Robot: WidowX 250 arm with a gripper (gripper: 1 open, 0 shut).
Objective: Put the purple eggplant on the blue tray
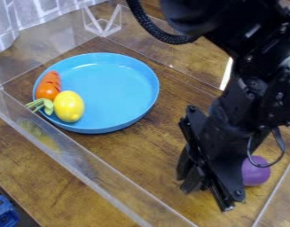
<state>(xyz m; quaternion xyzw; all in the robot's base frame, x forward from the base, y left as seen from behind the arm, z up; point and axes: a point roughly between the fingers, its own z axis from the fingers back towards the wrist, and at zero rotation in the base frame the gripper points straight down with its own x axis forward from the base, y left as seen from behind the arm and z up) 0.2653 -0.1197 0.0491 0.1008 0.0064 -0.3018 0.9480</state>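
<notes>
The purple eggplant [257, 172] shows only as a glossy purple bulge at the right, just behind the black arm's lower end. My gripper [233, 174] sits right against it. The bulky black wrist hides the fingers, but they appear shut on the eggplant, which travels with the arm. The blue tray [117, 89] lies on the wooden table at the left, well apart from the gripper.
A yellow lemon [69, 106] and an orange carrot [49, 86] with green leaves rest on the tray's left side. A clear plastic wall [76, 160] runs along the table's front-left edge. A clear stand [105, 18] is at the back.
</notes>
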